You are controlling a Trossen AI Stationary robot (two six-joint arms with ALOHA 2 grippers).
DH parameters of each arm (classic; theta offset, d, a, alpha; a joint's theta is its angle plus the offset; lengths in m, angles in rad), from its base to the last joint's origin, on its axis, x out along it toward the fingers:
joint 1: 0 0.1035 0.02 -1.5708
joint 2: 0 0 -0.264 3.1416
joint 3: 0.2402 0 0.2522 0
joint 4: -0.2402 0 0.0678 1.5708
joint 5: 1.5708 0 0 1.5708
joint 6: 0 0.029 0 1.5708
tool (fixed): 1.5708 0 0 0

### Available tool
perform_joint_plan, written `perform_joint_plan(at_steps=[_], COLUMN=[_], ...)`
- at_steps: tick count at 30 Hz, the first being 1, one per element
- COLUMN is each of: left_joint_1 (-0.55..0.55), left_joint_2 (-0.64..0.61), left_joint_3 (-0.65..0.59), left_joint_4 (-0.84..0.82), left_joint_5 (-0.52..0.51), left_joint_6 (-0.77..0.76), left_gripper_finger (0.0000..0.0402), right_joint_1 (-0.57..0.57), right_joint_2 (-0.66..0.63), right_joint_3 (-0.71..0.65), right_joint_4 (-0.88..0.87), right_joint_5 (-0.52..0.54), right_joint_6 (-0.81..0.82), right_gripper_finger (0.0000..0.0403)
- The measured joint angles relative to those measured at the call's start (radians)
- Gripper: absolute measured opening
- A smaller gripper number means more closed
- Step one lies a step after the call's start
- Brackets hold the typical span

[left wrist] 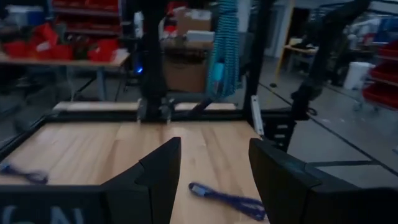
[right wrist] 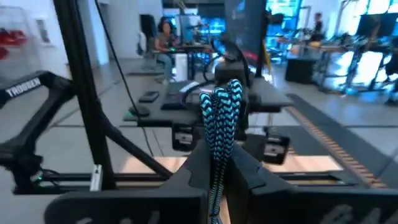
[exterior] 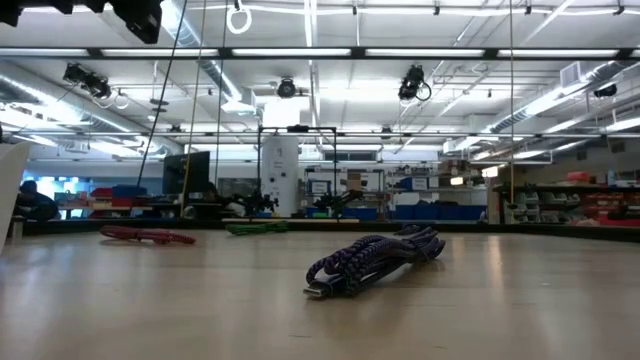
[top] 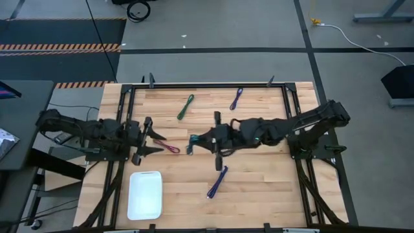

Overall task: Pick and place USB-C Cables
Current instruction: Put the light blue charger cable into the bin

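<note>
Your right gripper [top: 192, 145] sits raised over the middle of the wooden bench [top: 259, 188], and its jaws are clamped on the teal braided USB-C cable bundle [right wrist: 221, 124], which stands up between the two dark fingers in the right wrist view and shows as a small teal tuft at the gripper tip from above. Your left gripper [top: 155, 141] is over the left part of the bench with its jaws spread apart and nothing held between them; in its wrist view the two dark fingers [left wrist: 155, 177] frame a cable bundle lying on the wood beyond. The magenta cable bundle [top: 171, 148] lies flat on the bench just beside the left gripper's tips, between the two grippers. The green cable bundle [top: 185, 107] rests slanted toward the far edge of the bench, and the purple cable bundle [top: 236, 99] lies farther right, also near that far edge. The blue-violet cable bundle [top: 217, 182] lies slanted on the near half, below the right gripper in the high view and well apart from the white rounded-rectangle tray [top: 145, 195], which sits at the near left corner.
</note>
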Motion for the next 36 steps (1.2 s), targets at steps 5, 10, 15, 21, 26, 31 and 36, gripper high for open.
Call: perform_joint_plan(at_steps=[5,10,15,21,26,31,36], left_joint_1=[-0.032,-0.033,-0.033,-0.007,0.033,0.048,0.046], left_joint_2=[0.041,0.089,0.166,0.227,0.273,0.313,0.325], left_joint_3=[0.000,0.000,0.000,0.000,0.001,0.001,0.001], left_joint_4=[0.116,0.160,0.201,0.291,0.327,0.320,0.321], left_joint_5=[-0.001,-0.005,-0.068,-0.173,-0.168,-0.166,-0.164], left_joint_6=[0.047,0.052,0.112,0.166,0.121,0.091,0.065], left_gripper_finger=[0.0197,0.0197,0.0197,0.0197,0.0197,0.0197,0.0197], right_joint_1=[-0.047,-0.085,-0.131,-0.162,-0.178,-0.191,-0.194], right_joint_2=[0.075,0.155,0.189,0.186,0.184,0.183,0.185], right_joint_3=[-0.003,-0.003,-0.003,-0.003,-0.003,-0.003,-0.003], right_joint_4=[-0.016,0.083,0.134,0.151,0.164,0.175,0.172], right_joint_5=[-0.078,-0.158,-0.219,-0.267,-0.297,-0.303,-0.316], right_joint_6=[0.034,0.029,0.022,0.002,-0.015,-0.026,-0.020], right_gripper_finger=[0.0023,0.0023,0.0023,0.0023,0.0023,0.0023,0.0023])
